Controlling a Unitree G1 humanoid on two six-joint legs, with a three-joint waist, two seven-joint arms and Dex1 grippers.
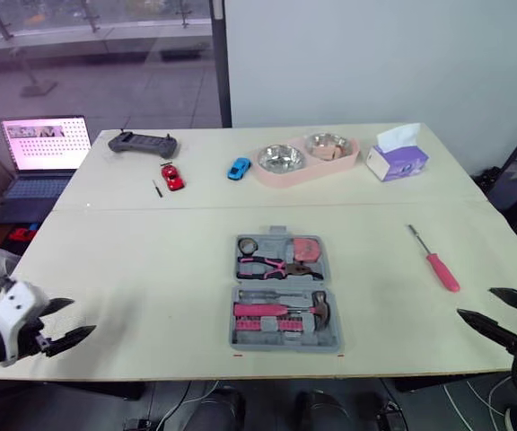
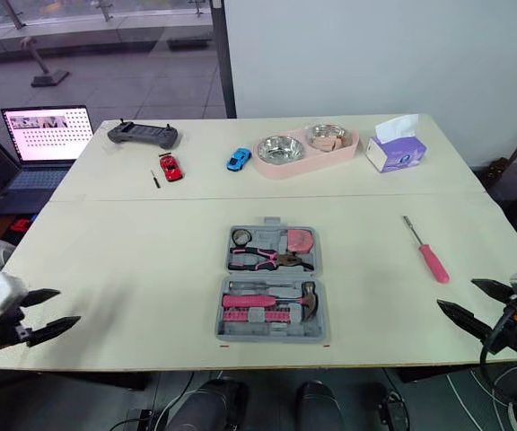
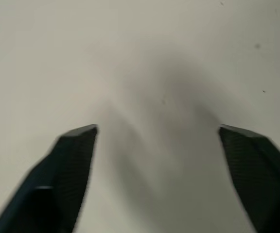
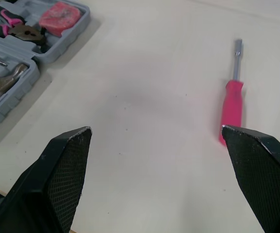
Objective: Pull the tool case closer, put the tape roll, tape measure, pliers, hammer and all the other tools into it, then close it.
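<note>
The grey tool case (image 1: 284,294) lies open near the table's front middle. In it sit a tape roll (image 1: 248,245), a pink tape measure (image 1: 306,248), pink-handled pliers (image 1: 272,266) and a hammer (image 1: 285,310). A pink-handled screwdriver (image 1: 436,261) lies on the table to the right of the case, also seen as the screwdriver (image 4: 232,108) in the right wrist view. My left gripper (image 1: 68,323) is open at the front left corner, over bare table. My right gripper (image 1: 499,312) is open at the front right edge, near the screwdriver and apart from it.
At the back stand a pink double pet bowl (image 1: 305,160), a tissue box (image 1: 397,162), a blue toy car (image 1: 239,168), a red toy car (image 1: 172,176), a small dark screwdriver (image 1: 158,188) and a black controller (image 1: 142,143). A laptop (image 1: 43,153) sits beyond the left edge.
</note>
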